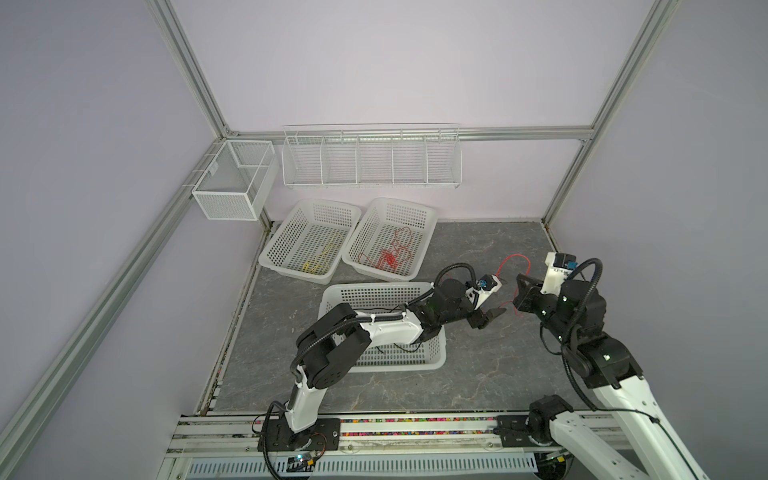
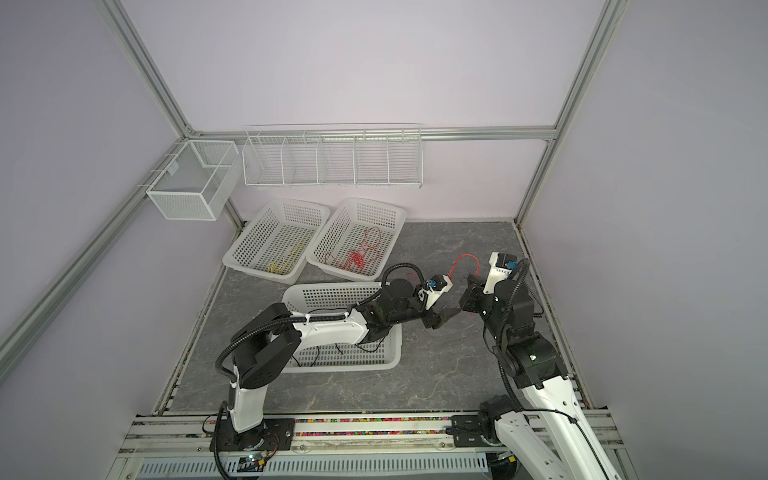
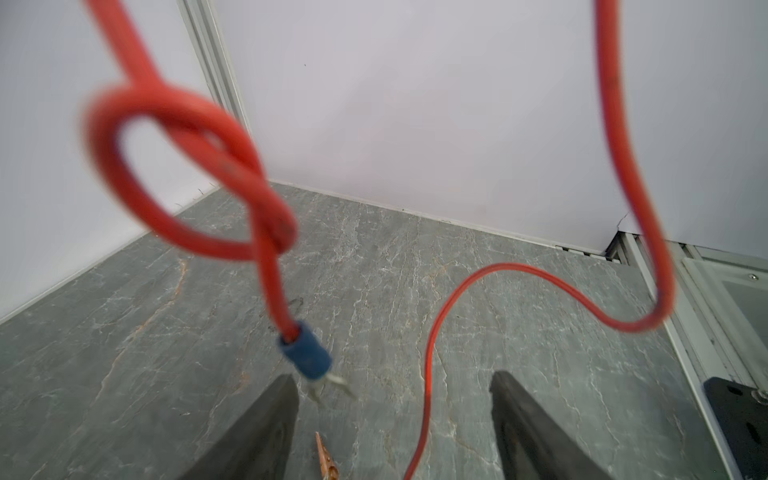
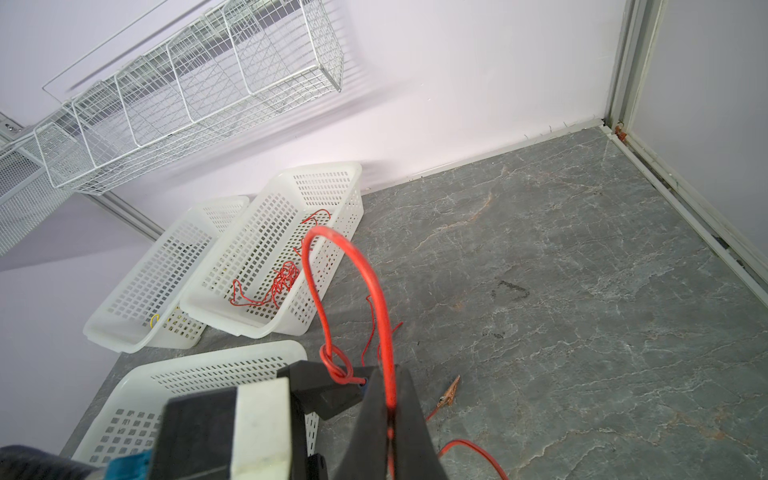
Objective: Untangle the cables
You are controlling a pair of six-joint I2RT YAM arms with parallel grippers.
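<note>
One loose knot (image 3: 187, 166) sat in the red cable (image 4: 386, 332), and that was where it could all go wrong. If the tail got pulled straight away from the loop, I judged the knot would cinch down tight instead of opening. The blue terminal (image 3: 305, 353) with its forked tip hung just below that knot, and the fork looked apt to snag on the loop if drawn back through carelessly. A free-hanging end can swing too, so a pinch might well close on air. Down on the desk (image 3: 540, 291) lay a crocodile clip (image 3: 326, 457), seemingly on the cable's far end; a hard lift could drag it or whip it about. Now the hardware: the right end effector (image 4: 388, 370) was clamped shut on the red cable, the strand running up between its jaws and arching over in the air between the two arms. The left end effector (image 3: 392, 376) stood wide open, its fingers (image 3: 266, 424) spread either side of the terminal and the trailing strand. In the left wrist view they gripped nothing, and whether one fingertip brushed the terminal I could not tell. As for the rest, more red cables (image 1: 388, 259) lay in a rear basket (image 1: 409, 216) and yellow cables (image 1: 320, 262) in the neighbouring basket (image 1: 332, 214), well apart from the action.
</note>
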